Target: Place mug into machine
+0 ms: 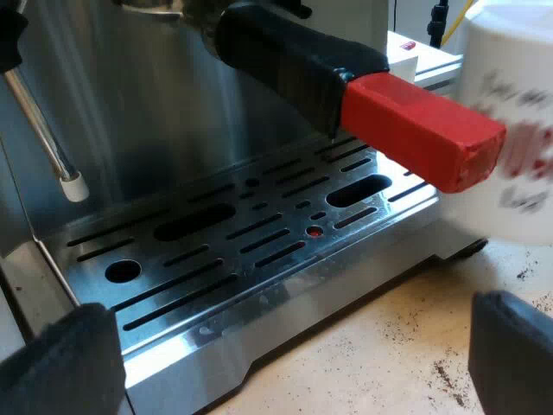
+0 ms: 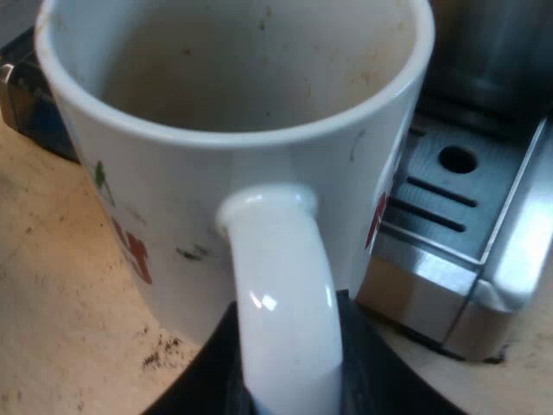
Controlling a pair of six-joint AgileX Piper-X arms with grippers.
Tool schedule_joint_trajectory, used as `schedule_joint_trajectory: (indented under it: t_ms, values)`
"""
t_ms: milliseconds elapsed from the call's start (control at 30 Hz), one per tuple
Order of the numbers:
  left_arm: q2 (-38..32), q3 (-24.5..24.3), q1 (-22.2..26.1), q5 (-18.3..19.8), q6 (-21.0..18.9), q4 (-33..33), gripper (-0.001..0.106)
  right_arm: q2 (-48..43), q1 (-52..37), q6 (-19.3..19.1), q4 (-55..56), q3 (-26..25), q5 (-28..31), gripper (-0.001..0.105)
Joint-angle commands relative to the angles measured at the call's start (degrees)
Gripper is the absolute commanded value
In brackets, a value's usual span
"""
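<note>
The white mug (image 2: 242, 199), printed in red and green and empty inside, sits upright in my right gripper (image 2: 289, 385), whose black fingers (image 2: 203, 376) are shut on its handle. It hangs just off the table beside the corner of the machine's slotted drip tray (image 2: 441, 212). In the left wrist view the mug (image 1: 518, 60) appears past the tray's end, behind the holder's red handle end (image 1: 423, 130). My left gripper (image 1: 285, 363) is open in front of the drip tray (image 1: 216, 259), with nothing between its fingers.
The metal holder is locked into the machine's front, its dark handle (image 1: 285, 52) reaching out over the tray. A steam wand (image 1: 47, 138) hangs over the tray's other end. Coffee grounds (image 1: 449, 380) speckle the light table.
</note>
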Motion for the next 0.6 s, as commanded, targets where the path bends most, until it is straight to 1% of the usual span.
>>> schedule_joint_trajectory:
  t_ms: [33, 233, 300, 433, 600]
  values:
    - [-0.1, -0.1, -0.3, -0.5, -1.0, -0.9, 0.082, 5.6, 0.0, 3.1, -10.5, -0.9, 1.7, 0.0]
    - [-0.1, -0.1, -0.3, -0.5, -1.0, -0.9, 0.082, 15.0, 0.0, 3.1, -21.5, -1.3, 1.7, 0.0]
    - [-0.1, -0.1, -0.3, -0.5, -1.0, -0.9, 0.082, 17.0, 0.0, 2.7, -22.9, -2.1, 1.7, 0.0]
    - [-0.1, -0.1, -0.3, -0.5, -1.0, -0.9, 0.082, 21.9, 0.0, -0.5, -23.0, -4.5, 1.7, 0.0]
    - [-0.1, -0.1, -0.3, -0.5, -1.0, -0.9, 0.082, 26.6, 0.0, -0.6, -23.3, -7.7, 1.7, 0.0]
